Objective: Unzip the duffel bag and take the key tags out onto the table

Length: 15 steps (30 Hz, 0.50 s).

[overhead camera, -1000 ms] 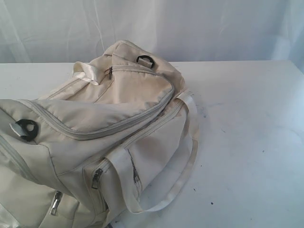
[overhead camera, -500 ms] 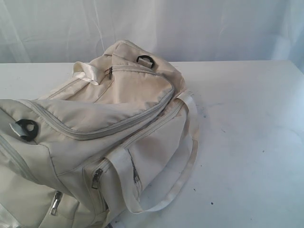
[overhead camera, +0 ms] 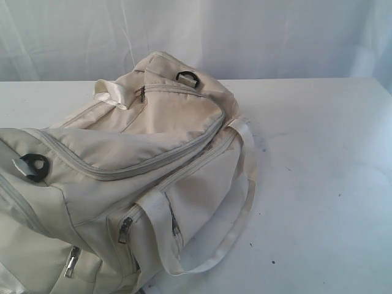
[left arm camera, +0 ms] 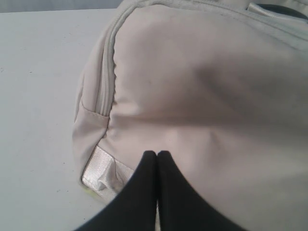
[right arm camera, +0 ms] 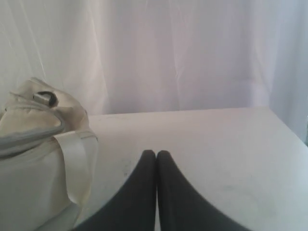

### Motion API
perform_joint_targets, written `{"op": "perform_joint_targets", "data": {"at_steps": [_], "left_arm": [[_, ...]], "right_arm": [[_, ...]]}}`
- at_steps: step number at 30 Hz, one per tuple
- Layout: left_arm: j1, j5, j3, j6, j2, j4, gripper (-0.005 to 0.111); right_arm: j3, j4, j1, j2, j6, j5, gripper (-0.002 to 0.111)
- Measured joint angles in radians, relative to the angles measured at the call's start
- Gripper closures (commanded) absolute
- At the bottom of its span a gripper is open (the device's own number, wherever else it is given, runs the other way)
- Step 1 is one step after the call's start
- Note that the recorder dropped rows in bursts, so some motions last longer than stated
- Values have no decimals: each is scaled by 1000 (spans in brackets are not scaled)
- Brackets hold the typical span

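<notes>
- We see the duffel bag [overhead camera: 141, 159] lying on its side on the white surface [overhead camera: 318, 184], filling the left half of the exterior view and running off its lower left edge.
- Its long grey main zipper [overhead camera: 122, 168] looks closed along the whole stretch we can see.
- A white webbing strap [overhead camera: 240, 214] loops off the bag's side onto the surface, and a black D-ring [overhead camera: 188, 78] sits at the far end.
- The left jaws are pressed together, holding nothing. Their black fingertips [left arm camera: 144, 192] point straight at the bag's cream end panel [left arm camera: 207, 96], very near it. We cannot tell whether they touch the fabric.
- The right jaws are also pressed together and empty, their fingertips [right arm camera: 173, 197] over bare surface. The bag [right arm camera: 33, 159] lies off to one side of them, apart.
</notes>
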State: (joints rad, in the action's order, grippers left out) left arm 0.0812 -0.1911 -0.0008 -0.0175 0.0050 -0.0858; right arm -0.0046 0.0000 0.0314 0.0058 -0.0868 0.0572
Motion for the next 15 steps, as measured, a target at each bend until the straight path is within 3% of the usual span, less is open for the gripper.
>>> {"op": "perform_joint_targets", "data": {"at_steps": [15], "left_arm": [[0,0,0,0,0,0,107]], "right_arm": [[0,0,0,0,-48,-181,108]]}}
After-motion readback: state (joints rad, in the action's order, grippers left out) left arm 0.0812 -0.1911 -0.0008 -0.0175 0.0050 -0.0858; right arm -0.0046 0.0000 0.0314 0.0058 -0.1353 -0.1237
